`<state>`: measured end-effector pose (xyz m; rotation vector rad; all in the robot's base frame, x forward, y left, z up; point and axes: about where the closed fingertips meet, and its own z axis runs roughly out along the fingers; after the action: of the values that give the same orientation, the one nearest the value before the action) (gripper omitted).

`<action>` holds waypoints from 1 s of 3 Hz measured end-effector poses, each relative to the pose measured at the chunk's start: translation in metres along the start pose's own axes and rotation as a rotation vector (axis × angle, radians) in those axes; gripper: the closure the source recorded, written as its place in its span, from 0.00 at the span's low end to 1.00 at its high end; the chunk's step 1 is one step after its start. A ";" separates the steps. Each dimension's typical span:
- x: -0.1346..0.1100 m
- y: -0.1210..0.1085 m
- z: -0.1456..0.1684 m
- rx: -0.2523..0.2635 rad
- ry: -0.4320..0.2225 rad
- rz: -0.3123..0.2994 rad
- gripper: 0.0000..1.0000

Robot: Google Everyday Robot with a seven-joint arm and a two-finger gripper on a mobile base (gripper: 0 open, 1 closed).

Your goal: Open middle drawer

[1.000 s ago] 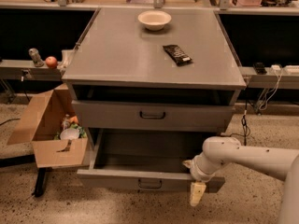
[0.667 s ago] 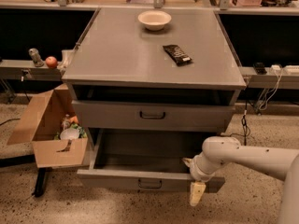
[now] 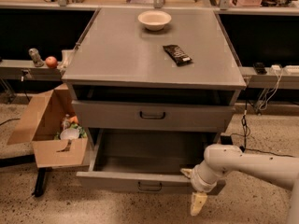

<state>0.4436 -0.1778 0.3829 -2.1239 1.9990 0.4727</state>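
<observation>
A: Item: middle drawer, standing pulled out, lowest in view; end effector at its right front corner; spread or pressed together, I cannot tell.
B: Hazard, I reckon: arm snagging that front; drawer jolts.

Was built as a thick, smooth white arm with rounded edges. Swelled into a bulbous white joint. Narrowed to a pale ringed collar ahead of the gripper, low in view and right of centre. Carried two stubby cream fingers, spread well apart.
</observation>
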 end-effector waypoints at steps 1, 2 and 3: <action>-0.001 -0.002 -0.002 0.000 0.000 0.000 0.36; -0.002 0.009 -0.003 0.001 -0.003 -0.006 0.58; -0.004 0.022 -0.003 0.002 -0.008 -0.009 0.82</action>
<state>0.4218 -0.1768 0.3884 -2.1255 1.9838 0.4776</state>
